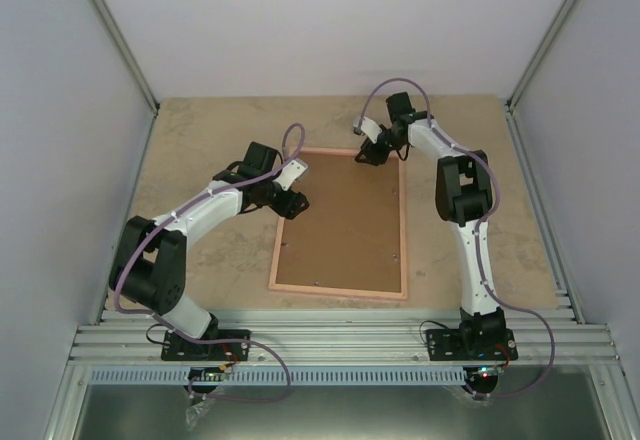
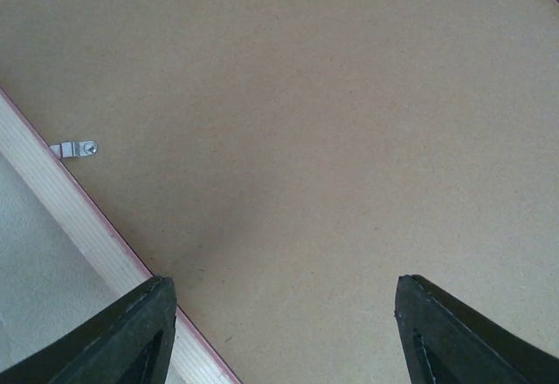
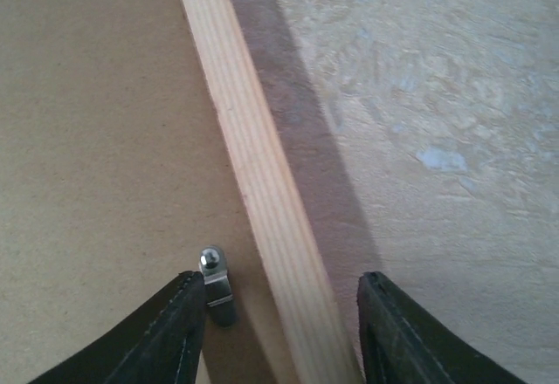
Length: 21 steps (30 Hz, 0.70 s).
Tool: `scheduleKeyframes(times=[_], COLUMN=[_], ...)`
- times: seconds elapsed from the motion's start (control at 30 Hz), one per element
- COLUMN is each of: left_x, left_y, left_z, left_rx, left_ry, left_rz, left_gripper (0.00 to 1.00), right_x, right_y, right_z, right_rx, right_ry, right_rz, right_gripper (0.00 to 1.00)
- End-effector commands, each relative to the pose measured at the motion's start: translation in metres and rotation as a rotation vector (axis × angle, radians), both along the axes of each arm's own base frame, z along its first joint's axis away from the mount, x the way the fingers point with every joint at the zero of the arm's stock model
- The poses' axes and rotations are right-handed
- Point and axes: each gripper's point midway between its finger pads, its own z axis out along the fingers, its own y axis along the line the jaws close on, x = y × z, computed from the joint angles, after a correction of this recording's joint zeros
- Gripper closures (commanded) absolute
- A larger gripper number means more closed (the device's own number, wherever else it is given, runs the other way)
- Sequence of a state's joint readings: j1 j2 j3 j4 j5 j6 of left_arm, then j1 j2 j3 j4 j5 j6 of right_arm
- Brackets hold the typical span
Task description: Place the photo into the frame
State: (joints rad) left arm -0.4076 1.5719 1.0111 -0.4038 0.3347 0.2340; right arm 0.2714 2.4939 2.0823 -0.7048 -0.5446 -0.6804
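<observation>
While the frame (image 1: 338, 291) lies flat mid-table, backing board (image 1: 345, 222) up, left gripper (image 1: 293, 205) hangs open at its 10 o'clock edge, right gripper (image 1: 368, 155) open astride the 1 o'clock rail.

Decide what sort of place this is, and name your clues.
Probably a robot lab test cell: a left arm and right arm bolted to a metal rail, plain walls closing in the table, and just one frame lying on it.
</observation>
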Motion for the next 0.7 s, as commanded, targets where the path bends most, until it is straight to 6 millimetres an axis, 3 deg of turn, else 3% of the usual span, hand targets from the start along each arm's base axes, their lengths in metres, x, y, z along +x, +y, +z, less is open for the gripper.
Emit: scheduleKeyframes(times=[0.0,0.3,0.5,0.67], left_x=[0.009,0.011,0.011,0.012], left_y=[-0.003,-0.005,-0.005,-0.005], left_z=[0.009,0.007,0.005,0.004], left_rx=[-0.018,-0.020,-0.014,-0.014], left_ry=[-0.033,-0.025,-0.021,-0.023], left_rz=[-0.003,-0.005,-0.005,-0.007], left_gripper=[0.29,0.30,0.30,0.30], right_x=[-0.006,-0.006,-0.018,-0.018], right_y=[-0.009,-0.010,0.003,0.002], right_z=[-0.022,-0.024,-0.021,-0.020], right_rx=[-0.064,-0.045,-0.029,-0.041], right_ry=[0.035,0.058,0.069,0.051], right_rz=[-0.001,-0.016,0.024,0.049], right_gripper=[0.54,0.69,0.62,0.59])
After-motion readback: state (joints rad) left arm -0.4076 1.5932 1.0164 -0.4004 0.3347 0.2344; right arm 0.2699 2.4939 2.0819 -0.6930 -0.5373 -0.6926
